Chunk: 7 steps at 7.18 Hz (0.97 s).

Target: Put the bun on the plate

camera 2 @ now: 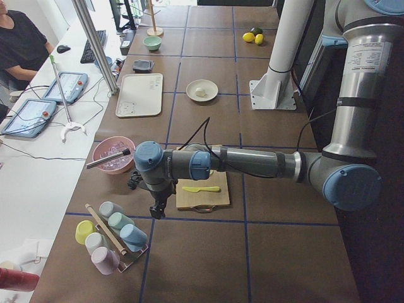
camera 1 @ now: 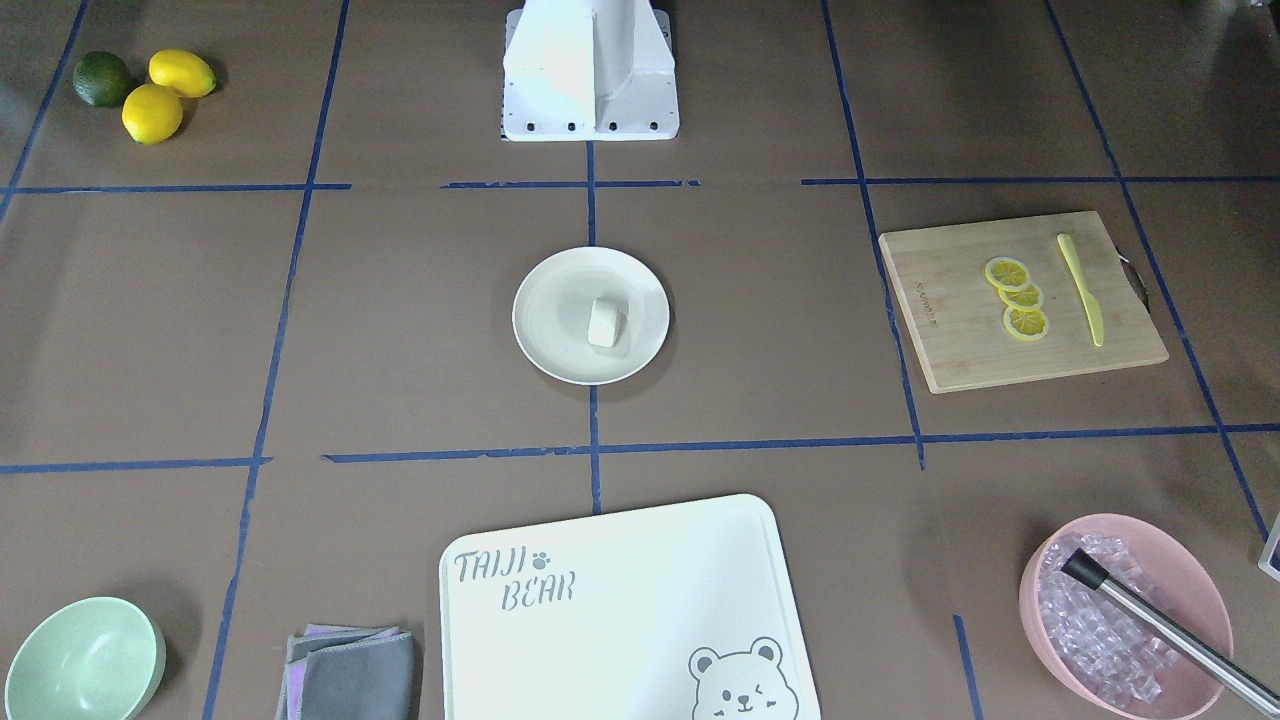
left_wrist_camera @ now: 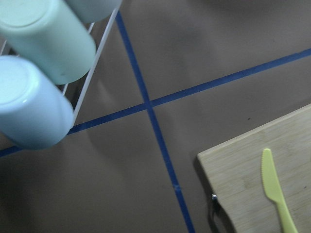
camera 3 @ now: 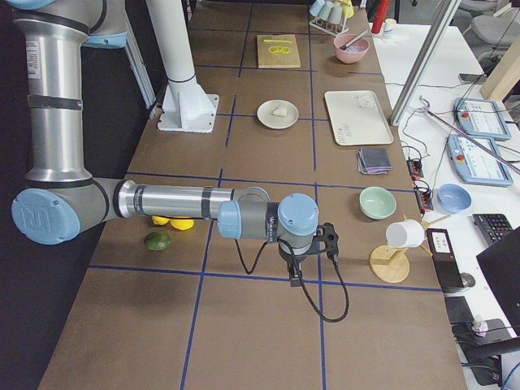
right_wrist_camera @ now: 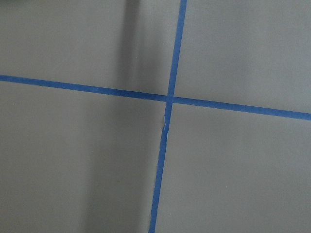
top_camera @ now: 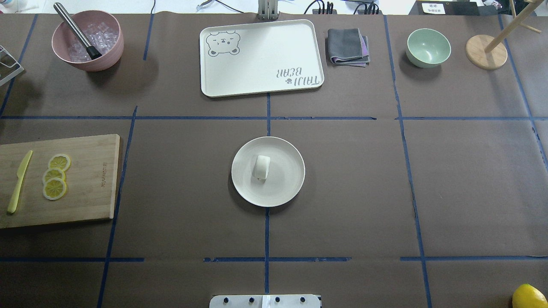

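The bun, a small white lump, lies a little left of the middle of the round cream plate at the table's centre; the front view shows the same bun and plate. Neither arm is near them. My left gripper hangs over the table's left end by the wooden board, far from the plate, and I cannot tell if it is open or shut. At the opposite end my right gripper points down at bare table, its state equally unclear. Neither wrist view shows any fingers.
A wooden board with lemon slices and a yellow knife lies at the left. Along the far edge stand a pink bowl of ice, a bear tray, a folded cloth and a green bowl. Cups on a rack are near the left wrist.
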### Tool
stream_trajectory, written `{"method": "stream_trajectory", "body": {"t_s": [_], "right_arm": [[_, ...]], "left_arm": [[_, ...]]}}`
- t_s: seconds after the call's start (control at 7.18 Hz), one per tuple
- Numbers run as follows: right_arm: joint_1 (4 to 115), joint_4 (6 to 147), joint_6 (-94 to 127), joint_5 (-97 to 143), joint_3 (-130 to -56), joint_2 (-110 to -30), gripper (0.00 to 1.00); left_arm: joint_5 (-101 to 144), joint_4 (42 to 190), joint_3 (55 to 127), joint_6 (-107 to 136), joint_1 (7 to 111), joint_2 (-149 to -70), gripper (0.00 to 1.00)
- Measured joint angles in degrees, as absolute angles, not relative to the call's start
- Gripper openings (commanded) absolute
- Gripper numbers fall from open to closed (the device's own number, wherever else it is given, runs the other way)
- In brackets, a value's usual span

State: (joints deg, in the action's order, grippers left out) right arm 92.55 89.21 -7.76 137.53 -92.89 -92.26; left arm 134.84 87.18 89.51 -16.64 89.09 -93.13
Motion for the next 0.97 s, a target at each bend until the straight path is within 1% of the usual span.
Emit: {"method": "stream_trajectory", "body": {"t_s": [0.42,0.97], "right_arm": [[92.55,89.21,-7.75,137.29,-92.63,-92.28,1.00],[92.55,89.29,-7.74,137.29,-92.39,-92.37,1.00]], "left_arm": [[136.34,88.12,89.62,-11.37,90.87,-90.42,1.00],[136.39,87.99,89.72,-9.37,90.96,-90.00,1.00]]}}
